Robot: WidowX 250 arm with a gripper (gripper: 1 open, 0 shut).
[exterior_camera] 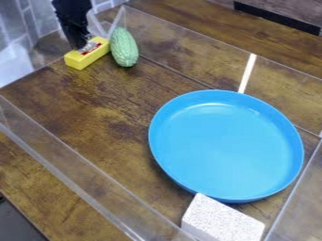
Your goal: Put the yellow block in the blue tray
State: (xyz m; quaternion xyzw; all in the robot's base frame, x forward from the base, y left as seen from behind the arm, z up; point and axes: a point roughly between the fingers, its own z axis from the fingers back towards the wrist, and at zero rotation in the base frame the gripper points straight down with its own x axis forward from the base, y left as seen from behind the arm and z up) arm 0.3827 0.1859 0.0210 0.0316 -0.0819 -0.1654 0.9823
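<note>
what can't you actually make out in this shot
- Camera view: the gripper is dark and small over the far end of the yellow block; whether it clamps the block or only touches it is unclear.
- The block's reddish mark is too small to read and partly behind the gripper.
- The arm is cut off by the top edge.
- The white speckled block is cut off by the bottom edge.

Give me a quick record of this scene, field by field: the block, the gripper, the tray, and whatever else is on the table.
yellow block: lying on the table, far left corner, not yet lifted
gripper: pointing down, shut on the block's far end
blue tray: near right, nothing in it
green object: just right of the block
white foam block: beside the tray's near rim
task state: block not yet in tray
</note>
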